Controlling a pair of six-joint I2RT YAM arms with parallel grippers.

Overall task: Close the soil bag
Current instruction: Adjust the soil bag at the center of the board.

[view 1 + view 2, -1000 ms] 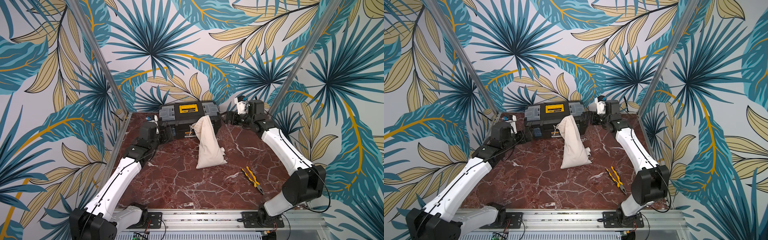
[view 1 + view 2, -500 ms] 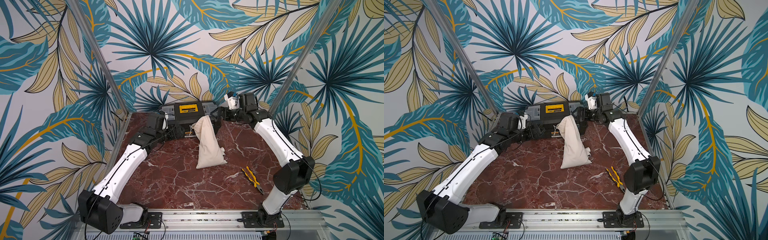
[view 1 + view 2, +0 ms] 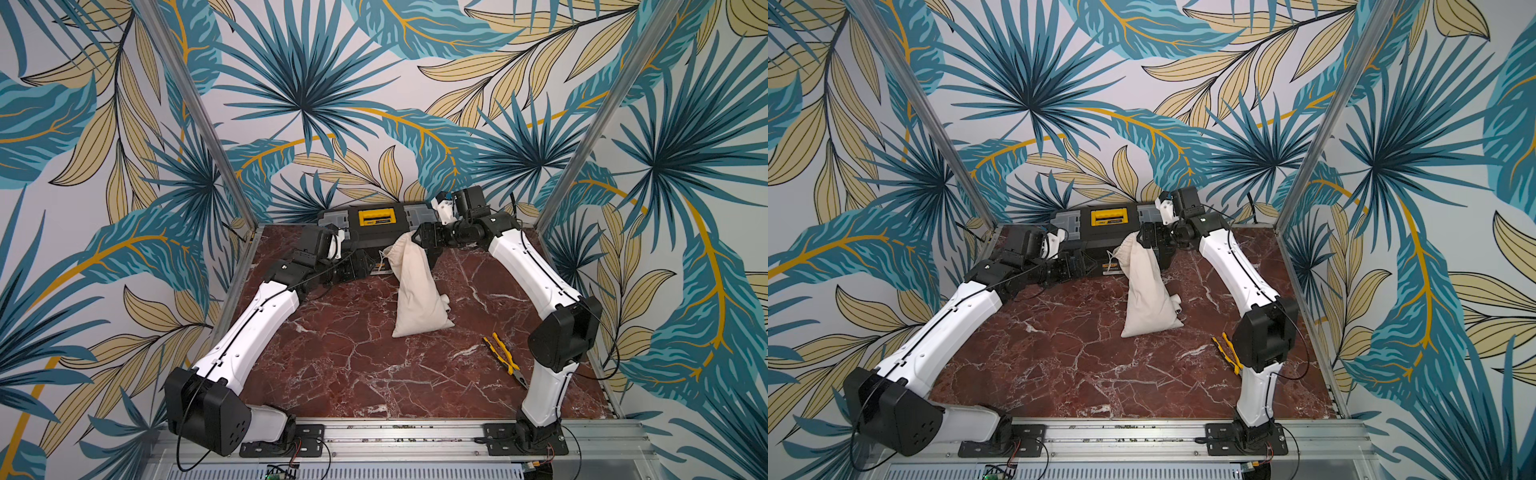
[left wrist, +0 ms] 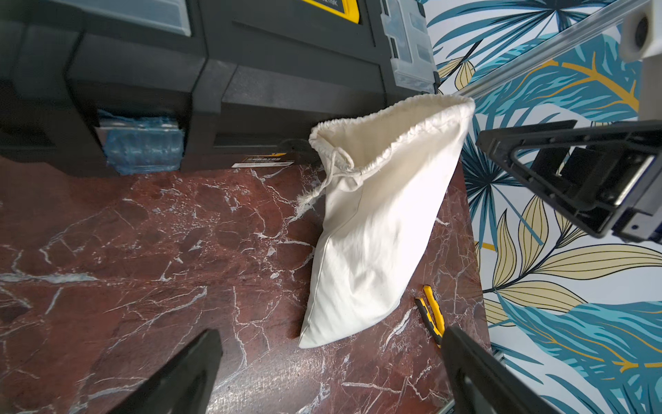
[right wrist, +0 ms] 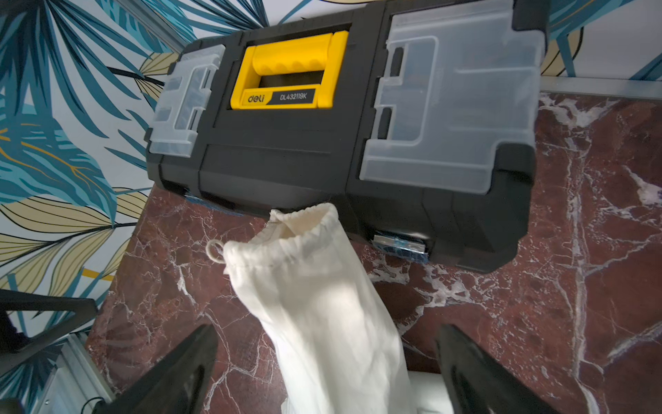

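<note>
The cream-white soil bag (image 3: pixel 417 291) (image 3: pixel 1148 291) stands on the marble table, its top leaning on the black toolbox (image 3: pixel 376 224). Its mouth (image 4: pixel 394 122) is loosely gathered and gapes. Thin cords (image 4: pixel 333 168) hang at one side, and a small loop (image 5: pixel 214 251) shows there. My left gripper (image 3: pixel 365 266) (image 4: pixel 331 335) is open, just left of the mouth, and holds nothing. My right gripper (image 3: pixel 419 239) (image 5: pixel 326 333) is open beside the mouth's right side. The bag's cloth (image 5: pixel 322 304) shows between its fingers, untouched.
The toolbox (image 5: pixel 340 143), with a yellow handle and clear lid trays, fills the back edge. Yellow-handled pliers (image 3: pixel 505 359) lie front right of the bag. A white T-shaped pipe fitting (image 3: pixel 1176 301) rests against the bag's right base. Metal frame posts stand at the back corners.
Both arms have swung inward and come up to the bag's mouth from either side. Both grippers stay open. The bag has not moved.
</note>
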